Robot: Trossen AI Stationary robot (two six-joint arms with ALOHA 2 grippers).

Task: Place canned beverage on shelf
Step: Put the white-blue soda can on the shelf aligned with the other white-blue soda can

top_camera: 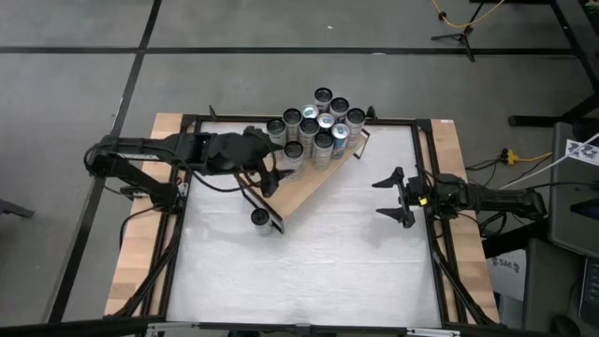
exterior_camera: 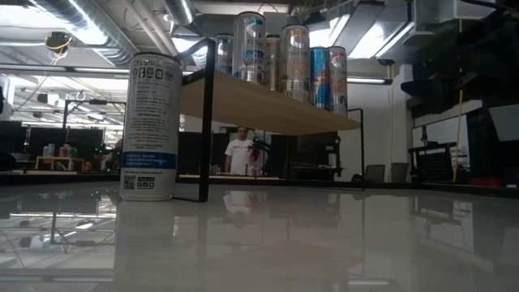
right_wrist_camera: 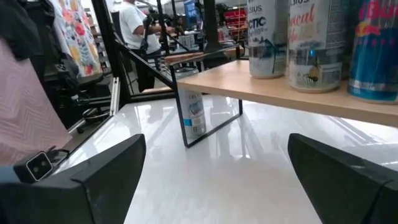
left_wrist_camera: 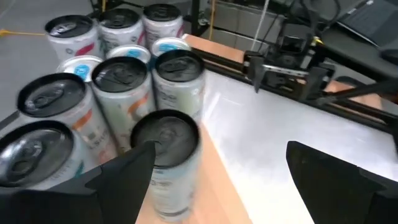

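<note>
The shelf (top_camera: pixel 314 178), a light wooden board on thin black frame ends, lies slantwise across the table's far left. Several cans (top_camera: pixel 321 122) stand upright on its far end, also seen in the low view (exterior_camera: pixel 284 53). One more can (top_camera: pixel 260 218) stands on the white table beside the shelf's near frame end (exterior_camera: pixel 150 126). My left gripper (top_camera: pixel 271 178) hovers open above the board's middle; the nearest shelf can (left_wrist_camera: pixel 165 149) stands just beyond one of its fingers (left_wrist_camera: pixel 118 180). My right gripper (top_camera: pixel 391 197) is open and level at the table's right edge, facing the shelf (right_wrist_camera: pixel 298 93).
The shelf's black frame leg (right_wrist_camera: pixel 180 118) stands on the table between my right gripper and the lone can (right_wrist_camera: pixel 194 115). Bare white tabletop (top_camera: pixel 318 271) spreads toward the near edge. People and chairs show in the room beyond the table.
</note>
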